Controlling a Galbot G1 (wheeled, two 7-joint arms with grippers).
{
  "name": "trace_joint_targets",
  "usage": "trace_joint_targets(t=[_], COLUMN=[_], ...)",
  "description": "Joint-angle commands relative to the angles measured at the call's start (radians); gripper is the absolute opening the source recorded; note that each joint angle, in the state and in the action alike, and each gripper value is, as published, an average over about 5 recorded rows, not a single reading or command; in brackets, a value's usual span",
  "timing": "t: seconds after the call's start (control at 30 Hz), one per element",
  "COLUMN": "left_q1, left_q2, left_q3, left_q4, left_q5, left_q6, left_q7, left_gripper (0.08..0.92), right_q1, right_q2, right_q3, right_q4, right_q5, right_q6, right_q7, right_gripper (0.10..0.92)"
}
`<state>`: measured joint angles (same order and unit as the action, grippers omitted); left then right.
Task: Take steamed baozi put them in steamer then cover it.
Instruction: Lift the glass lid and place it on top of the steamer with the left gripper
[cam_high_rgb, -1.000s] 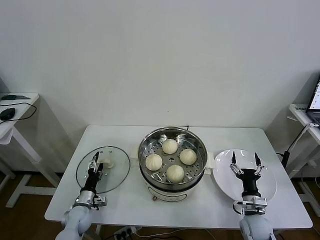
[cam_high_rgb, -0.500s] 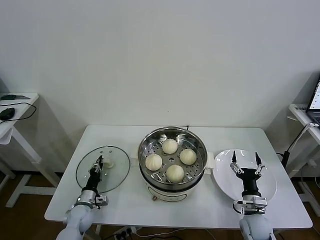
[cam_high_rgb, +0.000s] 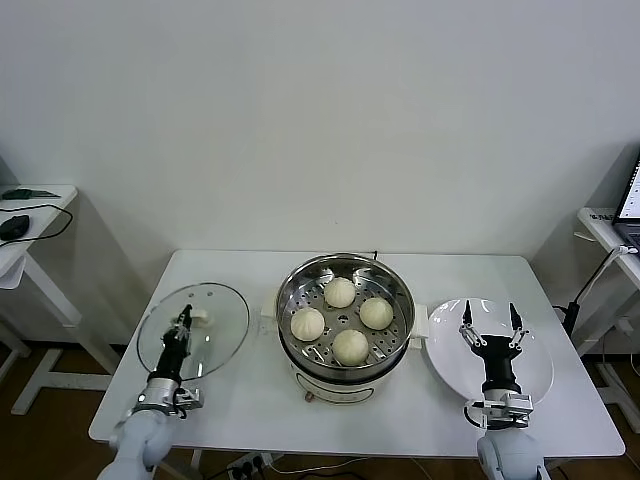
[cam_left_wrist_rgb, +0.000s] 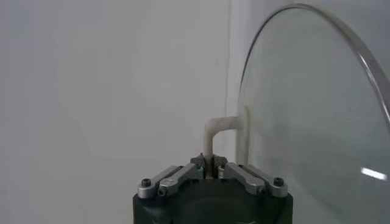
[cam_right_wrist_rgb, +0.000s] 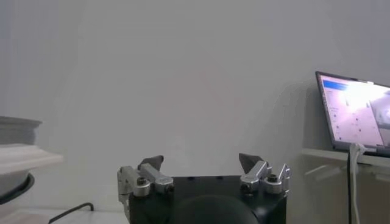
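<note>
Four cream-white baozi (cam_high_rgb: 340, 292) (cam_high_rgb: 376, 313) (cam_high_rgb: 307, 323) (cam_high_rgb: 350, 346) lie on the perforated tray of the shiny steel steamer (cam_high_rgb: 345, 271) at the table's middle. My left gripper (cam_high_rgb: 183, 320) is shut on the cream handle (cam_left_wrist_rgb: 214, 131) of the clear glass cover (cam_high_rgb: 195, 330) and holds it up above the table's left side. In the left wrist view the cover (cam_left_wrist_rgb: 304, 115) shows on edge beside the handle. My right gripper (cam_high_rgb: 489, 320) is open and empty above the white plate (cam_high_rgb: 530, 385); it also shows open in the right wrist view (cam_right_wrist_rgb: 201, 163).
The white plate lies right of the steamer and holds nothing. A side table with a mouse (cam_high_rgb: 14, 227) stands far left. A laptop (cam_right_wrist_rgb: 356, 115) sits on a stand at the far right. The table's front edge (cam_high_rgb: 350, 440) is near both arms.
My left gripper has lifted the cover off the table and moved it left. The right arm has not moved.
</note>
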<state>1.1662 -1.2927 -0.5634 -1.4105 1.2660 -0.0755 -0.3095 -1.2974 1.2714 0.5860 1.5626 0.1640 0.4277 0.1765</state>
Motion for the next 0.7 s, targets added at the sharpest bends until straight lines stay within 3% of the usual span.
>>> trace_joint_targets(t=[0.03,0.2,0.37,0.7], left_q1=[0.109,0.162,0.146,0.026], left_q2=[0.031,0.045,0.045,0.018], left_q3=[-0.097,-0.049,0.135,0.602], left_q4=[-0.417,-0.645,-0.789,-0.833], left_q5=[-0.085,-0.123,-0.104,-0.02], left_q6=[0.016,0.084,0.199,0.471], left_q7=[0.013,0.076,0.154,0.337], left_gripper=[0.185,0.185,0.185,0.185], right_q1=[0.001,0.003,0.001,0.009], right_q2=[0.003,0.007,0.011,0.031], right_q3=[0.0,0.002,0.009,0.034], right_q4=[-0.001,-0.001,-0.004,-0.016], right_q5=[-0.001,0.0,0.001,0.002], right_q6=[0.001,-0.001,0.0,-0.002], right_q7=[-0.001,-0.002,-0.005,-0.011], right_gripper=[0.823,0.823,0.823,0.823])
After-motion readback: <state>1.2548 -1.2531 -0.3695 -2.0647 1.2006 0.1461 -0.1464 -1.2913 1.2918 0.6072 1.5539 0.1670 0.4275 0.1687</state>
